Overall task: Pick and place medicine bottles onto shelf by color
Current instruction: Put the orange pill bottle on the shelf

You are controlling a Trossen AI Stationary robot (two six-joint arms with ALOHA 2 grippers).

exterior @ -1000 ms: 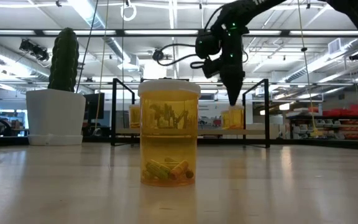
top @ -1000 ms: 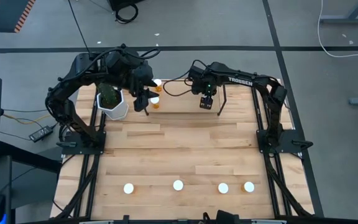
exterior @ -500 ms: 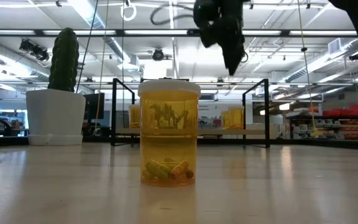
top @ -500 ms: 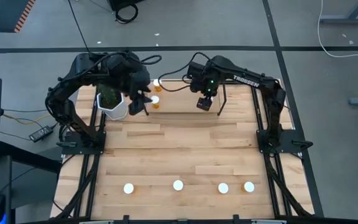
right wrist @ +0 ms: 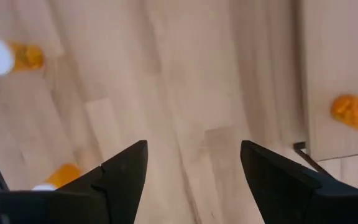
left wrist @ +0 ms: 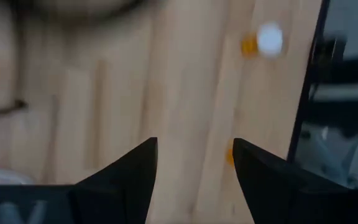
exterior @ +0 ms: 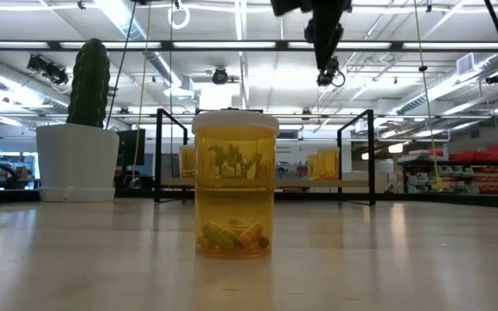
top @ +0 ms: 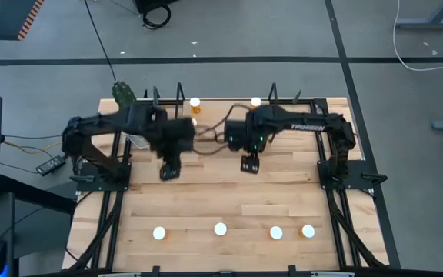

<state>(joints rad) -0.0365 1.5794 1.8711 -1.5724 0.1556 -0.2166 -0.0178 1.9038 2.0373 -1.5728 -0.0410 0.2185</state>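
Left gripper [top: 168,171]: I see its fingers spread, nothing between them; over mid-table.
Right gripper [top: 249,163]: spread too, nothing held — beside the left, nearer the shelf [top: 298,115].
Medicine bottles: four in a row at my near edge [top: 220,228]; others on the shelf at the far edge [top: 194,102].
Cactus [exterior: 91,82]: far-left corner.

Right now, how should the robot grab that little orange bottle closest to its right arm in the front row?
Probably from straight above. The bottle stands upright with its round white cap up, so the right gripper, open and empty over the table's middle, could come down and close its fingers on the sides just under the cap. Its neighbour stands apart, which seems to leave room for the fingers.
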